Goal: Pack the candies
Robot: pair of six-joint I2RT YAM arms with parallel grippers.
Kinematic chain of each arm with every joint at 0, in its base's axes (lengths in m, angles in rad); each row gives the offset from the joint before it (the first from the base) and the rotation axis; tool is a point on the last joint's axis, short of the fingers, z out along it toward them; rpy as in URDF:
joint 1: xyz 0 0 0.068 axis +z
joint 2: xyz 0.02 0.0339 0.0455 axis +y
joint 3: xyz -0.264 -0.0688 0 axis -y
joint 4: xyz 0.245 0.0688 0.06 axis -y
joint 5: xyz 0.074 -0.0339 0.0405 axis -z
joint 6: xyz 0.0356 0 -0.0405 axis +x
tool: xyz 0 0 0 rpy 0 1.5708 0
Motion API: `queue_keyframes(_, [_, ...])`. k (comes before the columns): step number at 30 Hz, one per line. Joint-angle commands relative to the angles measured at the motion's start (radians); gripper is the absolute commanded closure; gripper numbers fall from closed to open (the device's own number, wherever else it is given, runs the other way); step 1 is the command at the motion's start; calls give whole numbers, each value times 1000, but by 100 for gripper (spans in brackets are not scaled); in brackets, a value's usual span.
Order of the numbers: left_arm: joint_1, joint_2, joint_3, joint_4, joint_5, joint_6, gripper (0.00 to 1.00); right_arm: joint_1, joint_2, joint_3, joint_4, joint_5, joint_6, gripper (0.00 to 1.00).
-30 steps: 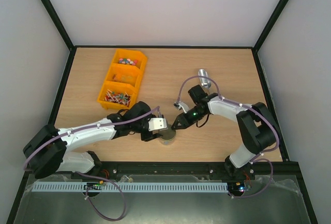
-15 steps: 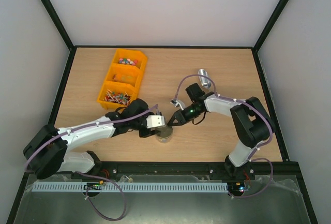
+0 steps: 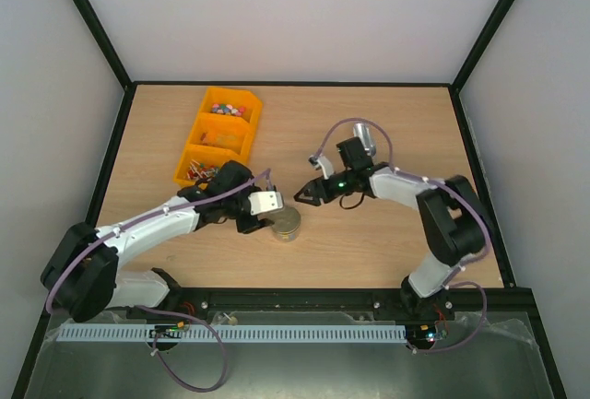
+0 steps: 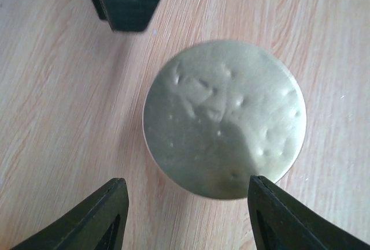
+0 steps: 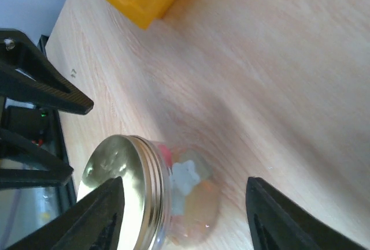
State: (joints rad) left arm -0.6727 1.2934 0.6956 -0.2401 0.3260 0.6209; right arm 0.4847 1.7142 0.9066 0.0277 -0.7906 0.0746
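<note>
Showing through the clear wall of a small jar, pink, pale and red candies sit under its gold lid, which is on. The jar stands upright on the wooden table, near its front edge. More candies lie in the far compartment of a yellow bin at the back left. The left gripper hangs just over the jar with its fingers spread, gripping nothing. The right gripper sits just beside the jar, apart from it, with its jaws spread and empty too.
</note>
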Motion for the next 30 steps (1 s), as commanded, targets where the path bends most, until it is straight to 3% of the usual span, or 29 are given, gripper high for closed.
queue_keyframes(1, [2,-31,91,-100,97,-22,41,-47,-224,-107,126,69,-30,37])
queue_keyframes(8, [-30,68,193,-87,184,-55,41,-49,-509,-245,197,281,-40,13])
queue_keyframes(10, [-53,102,209,-69,186,-43,42,-49,-560,-270,194,398,17,1])
queue_keyframes(14, [-73,181,222,-39,187,-30,44,-49,-679,-351,208,526,66,1])
queue_keyframes(21, [-72,284,151,-71,104,54,50,-49,-730,-426,169,303,21,1])
queue_keyframes(26, [-55,233,182,-82,142,42,51,-43,-729,-561,369,257,44,1])
queue_keyframes(30, [-15,183,260,-101,219,-15,38,13,-684,-641,557,293,18,2])
